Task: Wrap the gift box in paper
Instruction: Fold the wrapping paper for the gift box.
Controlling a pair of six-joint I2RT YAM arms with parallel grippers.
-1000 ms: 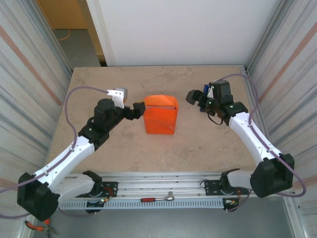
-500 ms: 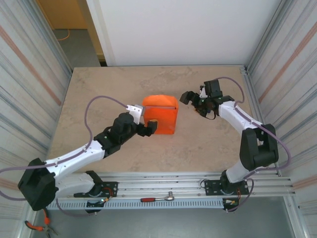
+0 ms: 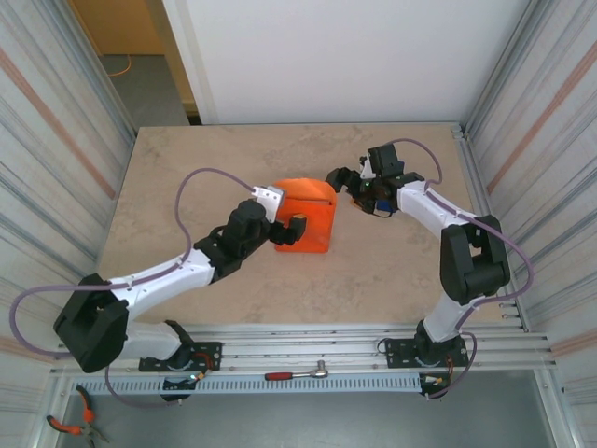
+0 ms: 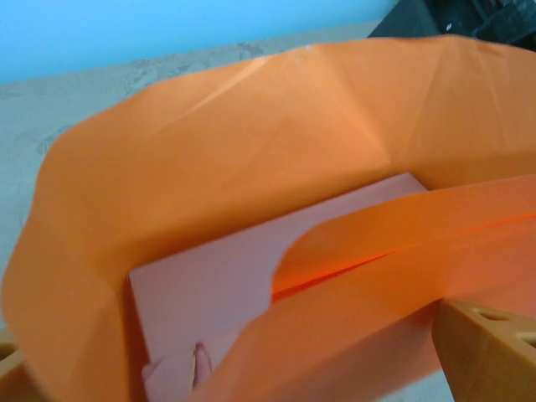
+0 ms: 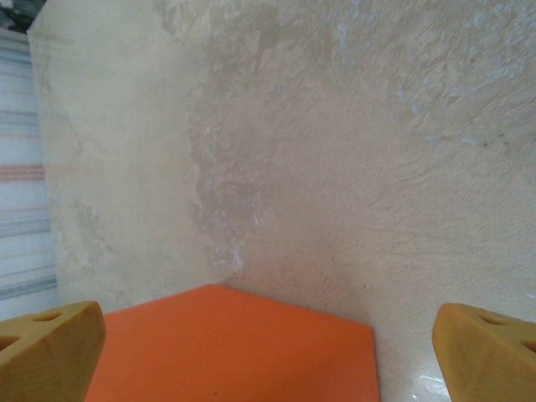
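Though viewed from far above, find paper [image 3: 304,220] at middle of table [image 3: 187,168], folded up around gift box [image 4: 226,285]. See left gripper [image 3: 289,231] spread wide, holding nothing, at paper's left side; right gripper [image 3: 343,178] equally wide by far right corner, perhaps touching it.

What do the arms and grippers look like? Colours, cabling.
Both have white link shells and black joint housings: left arm, right arm. A mauve cable loops along each. The left gripper and right gripper are black-bodied; wrist views show mustard-yellow fingers with holes.
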